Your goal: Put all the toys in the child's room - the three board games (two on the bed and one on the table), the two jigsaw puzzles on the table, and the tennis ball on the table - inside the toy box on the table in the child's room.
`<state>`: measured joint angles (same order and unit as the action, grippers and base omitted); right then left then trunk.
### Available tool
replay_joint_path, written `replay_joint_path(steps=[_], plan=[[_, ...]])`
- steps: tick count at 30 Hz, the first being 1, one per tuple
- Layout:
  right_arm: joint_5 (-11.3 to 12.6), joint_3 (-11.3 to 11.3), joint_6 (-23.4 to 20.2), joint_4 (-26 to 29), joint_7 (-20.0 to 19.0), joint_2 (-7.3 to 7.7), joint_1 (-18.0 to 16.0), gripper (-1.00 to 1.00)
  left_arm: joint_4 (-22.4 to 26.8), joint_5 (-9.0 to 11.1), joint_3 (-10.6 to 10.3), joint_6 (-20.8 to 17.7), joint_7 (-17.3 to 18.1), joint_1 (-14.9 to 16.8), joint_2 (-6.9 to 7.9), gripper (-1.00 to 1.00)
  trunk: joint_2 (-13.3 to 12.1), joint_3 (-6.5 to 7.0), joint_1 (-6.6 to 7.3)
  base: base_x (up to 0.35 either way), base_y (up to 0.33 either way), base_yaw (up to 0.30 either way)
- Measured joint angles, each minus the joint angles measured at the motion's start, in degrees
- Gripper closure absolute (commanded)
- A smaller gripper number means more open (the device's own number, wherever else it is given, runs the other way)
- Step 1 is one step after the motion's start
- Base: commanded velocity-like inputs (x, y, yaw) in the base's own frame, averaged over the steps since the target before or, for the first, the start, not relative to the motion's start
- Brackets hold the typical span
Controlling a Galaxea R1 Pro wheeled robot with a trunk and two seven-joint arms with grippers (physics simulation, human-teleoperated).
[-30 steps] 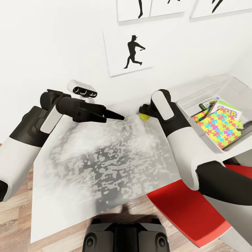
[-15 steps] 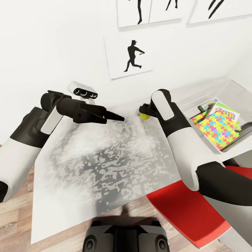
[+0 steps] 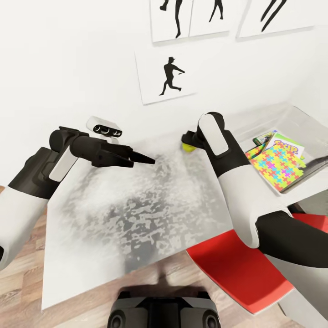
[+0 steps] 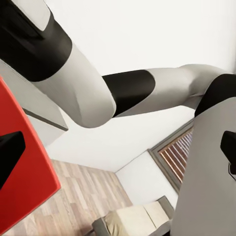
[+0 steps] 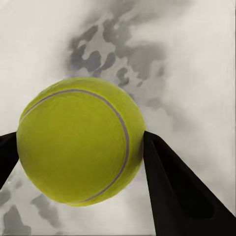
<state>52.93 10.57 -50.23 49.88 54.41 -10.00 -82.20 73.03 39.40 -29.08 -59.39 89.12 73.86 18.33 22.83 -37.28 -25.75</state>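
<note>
**Tennis ball in the right gripper's pinch**

The right gripper (image 5: 81, 152) is clamping the tennis ball (image 5: 81, 140) across its middle, above the table (image 3: 136, 209). Light, springy and round, it is likely prone to squirting out. The left gripper (image 3: 148, 160) is hovering; its opening is unclear. The forearm is hiding the right fingers in the head view.

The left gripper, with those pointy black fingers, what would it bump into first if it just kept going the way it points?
Probably the right arm. The left gripper points across the table toward it, and its wrist view looks at that arm's forearm. The tennis ball lies near the line, but depth is unclear.
</note>
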Motion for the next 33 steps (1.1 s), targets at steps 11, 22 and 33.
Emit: replay_joint_path(steps=[11,22,33], plan=[[0.0,-0.1,-3.1,6.0,0.2,0.0,-0.1,1.0,0.0,0.0,-0.1,0.0,0.0,-0.1,0.2,-1.0,0.0,1.04,0.01,-0.009,-0.004,0.0],[0.2,0.0,-6.1,12.2,0.9,0.0,-0.4,1.0,0.0,-0.2,0.0,0.0,0.0,-0.5,0.68,-1.0,0.0,2.08,-0.01,-0.035,-0.029,0.0],[0.0,0.2,-6.2,14.7,1.0,0.2,0.1,1.0,0.0,-0.2,0.0,0.0,-0.1,-0.5,0.78,-1.0,0.0,3.12,0.01,-0.017,-0.02,0.0]])
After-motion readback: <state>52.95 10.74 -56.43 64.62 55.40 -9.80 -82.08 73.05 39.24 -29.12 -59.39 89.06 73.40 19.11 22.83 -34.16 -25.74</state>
